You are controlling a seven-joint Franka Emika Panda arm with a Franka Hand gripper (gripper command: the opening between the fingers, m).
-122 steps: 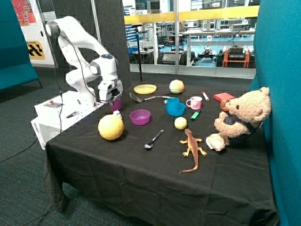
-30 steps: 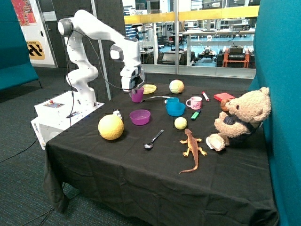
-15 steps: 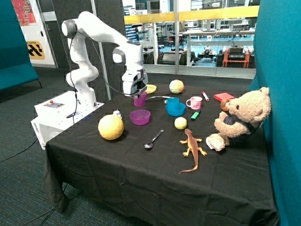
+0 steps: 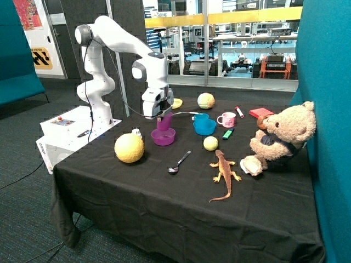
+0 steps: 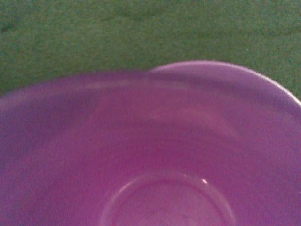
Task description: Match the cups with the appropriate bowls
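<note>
My gripper is shut on the translucent purple cup and holds it upright just above the purple-magenta bowl, near the table's middle. I cannot tell whether the cup touches the bowl. In the wrist view the purple cup's inside fills most of the picture, with a second purple rim behind it over the dark cloth. The teal-blue cup stands in the bright blue bowl, beside the purple bowl on the teddy's side.
A large yellow ball lies close to the purple bowl, a spoon in front. A small ball, orange lizard, teddy bear, handled mug, yellow plate, another ball and red block stand around.
The arm has carried the purple cup from the table's edge by the robot base, across and up, to just over the purple bowl. Nothing else has moved.
</note>
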